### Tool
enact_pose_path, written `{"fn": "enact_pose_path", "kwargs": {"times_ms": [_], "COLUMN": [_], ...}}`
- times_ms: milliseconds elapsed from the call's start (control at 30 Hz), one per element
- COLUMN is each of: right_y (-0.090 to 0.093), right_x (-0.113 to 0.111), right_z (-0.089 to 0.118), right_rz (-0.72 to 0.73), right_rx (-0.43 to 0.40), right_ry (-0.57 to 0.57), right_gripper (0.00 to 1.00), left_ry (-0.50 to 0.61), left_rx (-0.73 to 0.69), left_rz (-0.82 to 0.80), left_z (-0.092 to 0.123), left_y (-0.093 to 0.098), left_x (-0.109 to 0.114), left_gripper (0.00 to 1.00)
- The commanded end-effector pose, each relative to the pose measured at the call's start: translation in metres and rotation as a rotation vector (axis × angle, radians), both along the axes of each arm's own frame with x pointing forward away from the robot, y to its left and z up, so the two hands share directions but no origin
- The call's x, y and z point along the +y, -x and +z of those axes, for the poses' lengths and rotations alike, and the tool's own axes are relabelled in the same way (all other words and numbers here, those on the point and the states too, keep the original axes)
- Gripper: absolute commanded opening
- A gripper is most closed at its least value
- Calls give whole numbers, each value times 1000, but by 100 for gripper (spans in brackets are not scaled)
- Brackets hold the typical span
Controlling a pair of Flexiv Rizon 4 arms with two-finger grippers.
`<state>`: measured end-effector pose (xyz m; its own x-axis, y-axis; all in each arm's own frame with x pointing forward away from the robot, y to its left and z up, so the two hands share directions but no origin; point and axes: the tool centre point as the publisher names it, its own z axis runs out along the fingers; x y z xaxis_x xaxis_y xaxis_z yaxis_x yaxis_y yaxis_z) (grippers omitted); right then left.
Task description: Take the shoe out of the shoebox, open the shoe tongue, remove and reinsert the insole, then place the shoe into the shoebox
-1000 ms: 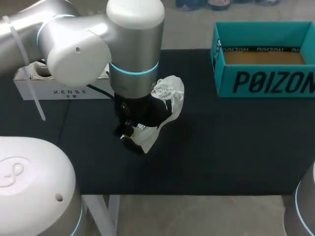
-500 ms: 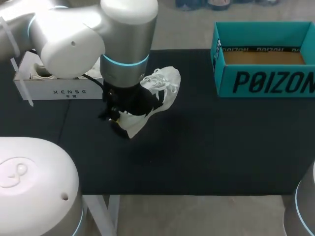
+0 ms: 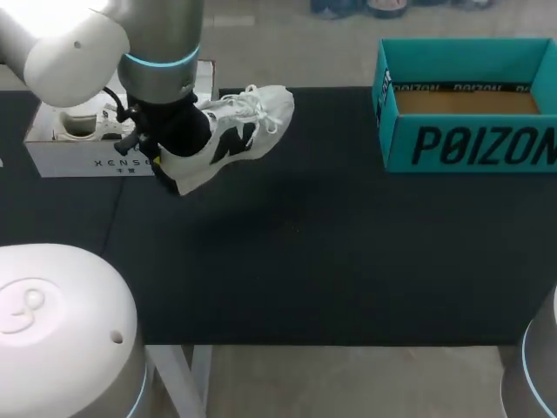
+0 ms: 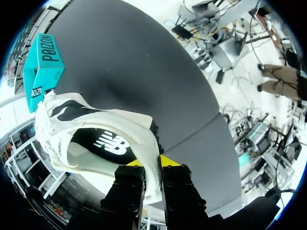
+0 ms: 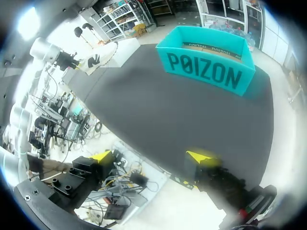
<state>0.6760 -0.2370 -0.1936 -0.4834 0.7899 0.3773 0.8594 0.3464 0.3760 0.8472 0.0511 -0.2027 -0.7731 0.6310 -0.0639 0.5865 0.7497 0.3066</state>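
Shoe (image 3: pixel 228 138) is held aloft over the counter's (image 3: pixel 348 261) far-left part, with the left jaws clamped on its heel rim. Its long axis is pointed toward the teal shoebox (image 3: pixel 470 144) at the far-right corner. Right jaws are spread, empty, off the near-right corner.

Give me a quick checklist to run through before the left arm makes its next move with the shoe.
1. Left pincer shut on the shoe at its heel: ok.
2. Shoe lifted off the black mat: ok.
3. Teal shoebox open and empty: ok.
4. Right pincer open and well away from the shoe: ok.
5. Insole seated inside the shoe: cannot tell.
6. Gap between the shoe and the white box: cannot tell.
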Motion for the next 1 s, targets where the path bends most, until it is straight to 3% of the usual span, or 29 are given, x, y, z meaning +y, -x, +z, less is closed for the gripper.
{"fn": "enact_pose_path", "kwargs": {"times_ms": [33, 267, 500, 1000], "right_y": [1, 1, 1, 1], "right_x": [0, 0, 0, 0], "right_z": [0, 0, 0, 0], "right_rz": [-2, -2, -2, -2], "right_rx": [-1, -1, -1, -1], "right_ry": [3, 3, 3, 3], "right_gripper": [100, 100, 100, 100], "left_ry": [69, 42, 14, -6], "left_rx": [-33, -57, -62, -16], "left_rz": [-64, -102, -127, -231], "left_z": [12, 23, 26, 23], "left_y": [-29, -87, -131, -190], "left_x": [48, 107, 159, 210], "left_gripper": [0, 0, 0, 0]}}
